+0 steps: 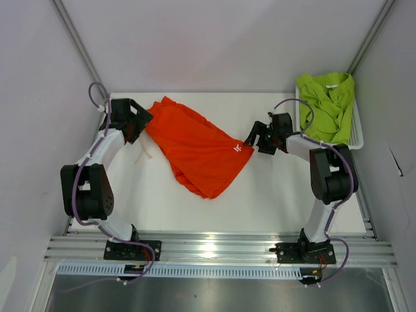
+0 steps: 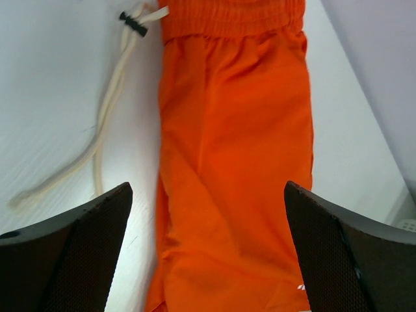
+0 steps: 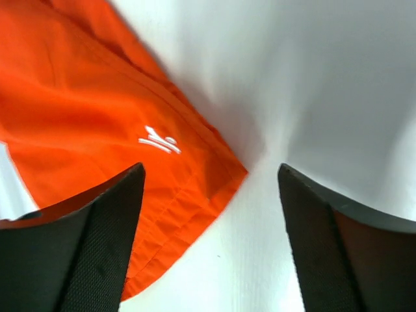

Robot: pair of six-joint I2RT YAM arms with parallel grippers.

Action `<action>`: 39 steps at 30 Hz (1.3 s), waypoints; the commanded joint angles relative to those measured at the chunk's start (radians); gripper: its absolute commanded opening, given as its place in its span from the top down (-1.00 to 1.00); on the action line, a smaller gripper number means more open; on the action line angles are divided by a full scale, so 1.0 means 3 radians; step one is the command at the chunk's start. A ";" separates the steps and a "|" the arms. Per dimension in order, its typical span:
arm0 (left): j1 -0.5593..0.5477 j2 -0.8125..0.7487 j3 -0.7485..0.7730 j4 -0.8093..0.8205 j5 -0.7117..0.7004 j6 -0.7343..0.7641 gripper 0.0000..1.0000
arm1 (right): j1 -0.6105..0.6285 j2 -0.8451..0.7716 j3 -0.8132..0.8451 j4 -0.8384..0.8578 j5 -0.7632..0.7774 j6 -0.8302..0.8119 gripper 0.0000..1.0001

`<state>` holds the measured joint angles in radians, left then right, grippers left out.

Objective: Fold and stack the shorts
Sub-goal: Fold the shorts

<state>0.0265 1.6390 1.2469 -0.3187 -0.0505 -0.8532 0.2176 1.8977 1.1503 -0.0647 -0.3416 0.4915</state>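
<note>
Where the orange shorts (image 1: 198, 149) lie spread on the white desk (image 1: 273, 201), they run slantwise from the far left toward the middle, waistband at the left end and leg hems toward the right and near side. The cloth is creased and partly doubled over along its near edge.

- **Left tool** (image 1: 144, 122): jaws wide apart, holding nothing, poised at the waistband end. In the left wrist view the tool (image 2: 208, 188) looks down the length of the shorts (image 2: 234, 149), with the gathered elastic waistband (image 2: 234, 16) at the top.
- **Drawstring** (image 2: 107, 117): cream-white, trailing loose on the desk beside the waistband, with a small black toggle (image 2: 133, 23) near its root.
- **Right tool** (image 1: 252, 139): jaws apart, clamped on nothing, just beside the hem corner. In the right wrist view the tool (image 3: 211, 170) straddles that corner, with one finger (image 3: 97, 240) over the orange cloth (image 3: 78, 97) and the other over bare desk.
- **Logo** (image 3: 158, 140): a small white mark near the hem corner, also seen from above (image 1: 237, 149). It carries no legible letters.
- **Green shorts** (image 1: 327, 104): crumpled in the white mesh basket (image 1: 356, 133) at the far right corner, spilling over its rim, well apart from the orange pair. No writing can be read on them.
</note>
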 commanded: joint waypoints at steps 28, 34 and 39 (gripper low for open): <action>0.0428 -0.0652 -0.0551 0.0106 0.0306 0.0006 -0.98 | 0.2398 0.0363 0.1182 -0.0976 0.0847 -0.1899 -0.57; 0.0443 -0.0652 -0.0541 0.0101 0.0363 -0.0004 -0.98 | 0.2644 0.0465 0.1166 -0.1037 0.1138 -0.1904 -0.53; 0.0443 -0.0652 -0.0556 0.0101 0.0348 0.0006 -0.98 | 0.2711 0.0608 0.1146 -0.1093 0.1532 -0.1864 -0.25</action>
<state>0.1493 1.4883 1.0752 -0.2958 0.0387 -0.8631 1.0203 2.0495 1.4666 -0.3729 0.0200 -0.0582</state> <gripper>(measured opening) 0.991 0.642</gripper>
